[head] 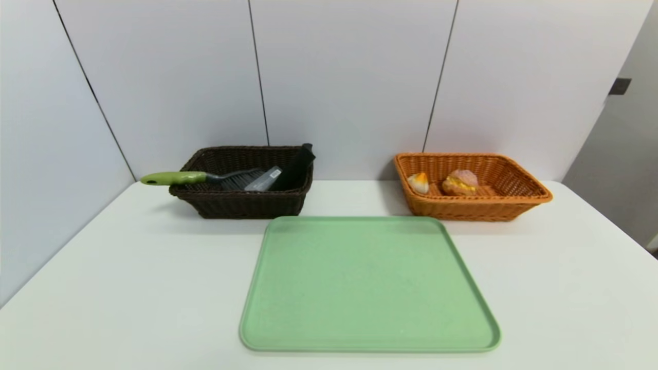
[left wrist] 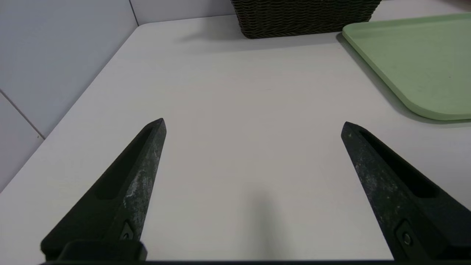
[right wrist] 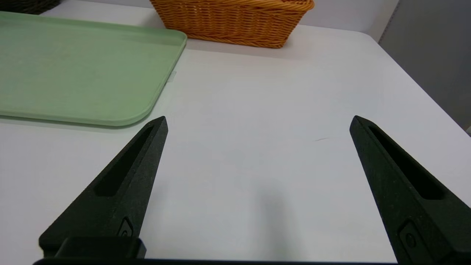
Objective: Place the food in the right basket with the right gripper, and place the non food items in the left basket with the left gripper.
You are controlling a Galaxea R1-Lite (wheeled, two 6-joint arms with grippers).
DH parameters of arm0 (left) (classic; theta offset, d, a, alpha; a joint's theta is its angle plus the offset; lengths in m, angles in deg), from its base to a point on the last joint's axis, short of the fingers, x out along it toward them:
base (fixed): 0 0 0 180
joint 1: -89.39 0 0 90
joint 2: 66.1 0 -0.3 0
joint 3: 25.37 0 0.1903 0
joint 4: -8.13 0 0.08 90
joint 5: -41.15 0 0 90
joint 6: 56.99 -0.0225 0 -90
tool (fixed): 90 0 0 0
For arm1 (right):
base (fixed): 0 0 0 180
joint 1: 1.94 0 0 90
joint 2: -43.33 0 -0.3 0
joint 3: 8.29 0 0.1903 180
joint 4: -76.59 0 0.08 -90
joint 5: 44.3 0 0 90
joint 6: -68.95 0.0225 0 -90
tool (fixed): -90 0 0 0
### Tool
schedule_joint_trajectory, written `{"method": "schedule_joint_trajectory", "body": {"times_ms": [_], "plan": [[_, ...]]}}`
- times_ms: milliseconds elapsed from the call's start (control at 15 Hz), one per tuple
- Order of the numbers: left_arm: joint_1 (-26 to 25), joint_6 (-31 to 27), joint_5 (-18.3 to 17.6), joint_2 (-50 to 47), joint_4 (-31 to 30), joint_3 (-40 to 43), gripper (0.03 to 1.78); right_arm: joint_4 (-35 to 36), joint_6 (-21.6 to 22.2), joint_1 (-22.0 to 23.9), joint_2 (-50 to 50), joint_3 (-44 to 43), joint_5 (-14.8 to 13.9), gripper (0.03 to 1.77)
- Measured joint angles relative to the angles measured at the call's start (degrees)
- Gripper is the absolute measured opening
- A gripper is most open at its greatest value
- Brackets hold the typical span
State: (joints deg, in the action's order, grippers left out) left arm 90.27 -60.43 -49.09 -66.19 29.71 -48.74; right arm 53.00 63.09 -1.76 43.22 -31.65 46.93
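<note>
Neither arm appears in the head view. In the left basket (head: pixel 241 200) at centre left, the brush (head: pixel 205 178) hides its bristle end behind the slim case (head: pixel 263 180), whose label is too small to read, and the black pouch (head: pixel 295 167) (leaning on the far corner) sticks up above the rim. Both wrist views crop the baskets at the top edge; the green tray (left wrist: pixel 415 62) runs off the frame's right side in the left one and its left side in the right one.

Pastries (head: pixel 452 182) in orange basket (head: pixel 519 198); brush (head: pixel 205 178), pouch (head: pixel 295 167), case (head: pixel 263 180) in dark basket (head: pixel 236 203)

Left claw (left wrist: pixel 253 123) spread wide, right claw (right wrist: pixel 258 119) spread wide
</note>
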Motion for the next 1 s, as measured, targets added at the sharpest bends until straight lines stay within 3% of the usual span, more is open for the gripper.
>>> {"method": "schedule_joint_trajectory", "body": {"times_ms": [1000], "plan": [[0.0,3.3,0.2,0.0,0.0,0.0,1.69,0.1,3.5,0.0,0.0,0.0,-0.7,1.71]]}}
